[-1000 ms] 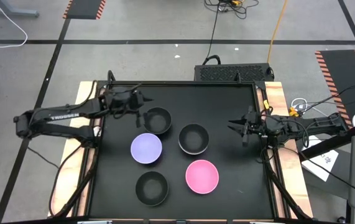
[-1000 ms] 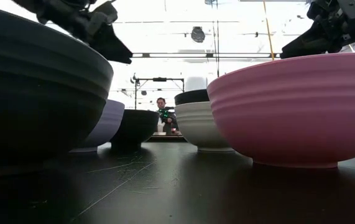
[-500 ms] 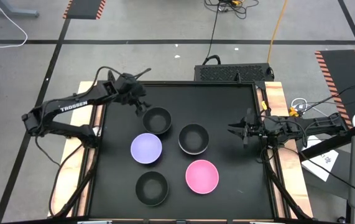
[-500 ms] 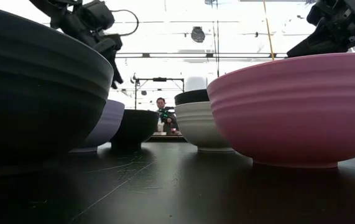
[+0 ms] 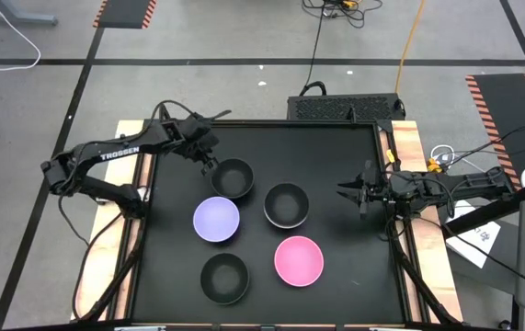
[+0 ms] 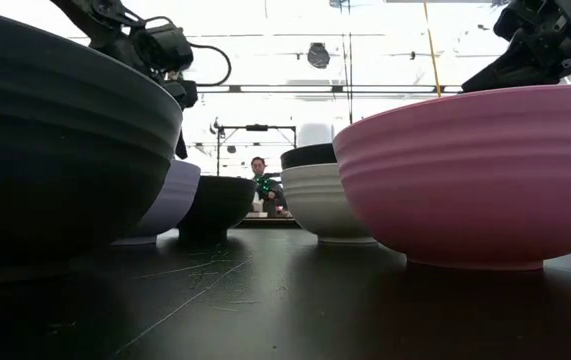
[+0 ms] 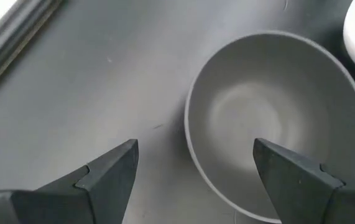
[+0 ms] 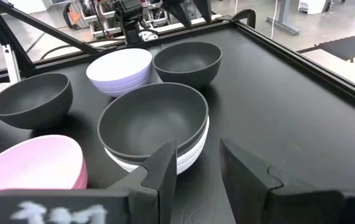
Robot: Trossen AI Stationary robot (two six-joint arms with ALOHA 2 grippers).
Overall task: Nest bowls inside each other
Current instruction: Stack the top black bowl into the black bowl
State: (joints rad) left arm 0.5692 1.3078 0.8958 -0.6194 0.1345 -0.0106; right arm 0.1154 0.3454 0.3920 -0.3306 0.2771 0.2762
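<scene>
High view: straight down from above, whole black-topped desk [image 5: 336, 276] and surrounding grey floor in frame. Low view: at desk-top level, very near the round pink plastic bowl [image 6: 475, 175] and a black plastic bowl [image 6: 60, 140], facing across the desk into the room, where a person [image 6: 263, 182] shows far off. Left wrist view: close above one black bowl [image 7: 276, 121], looking down past dark fingers [image 7: 109, 177]. Right wrist view: low and oblique across the desk. Shared with the high view: the black bowl nested in a white bowl [image 8: 155, 124], the lavender bowl [image 8: 120, 70].
</scene>
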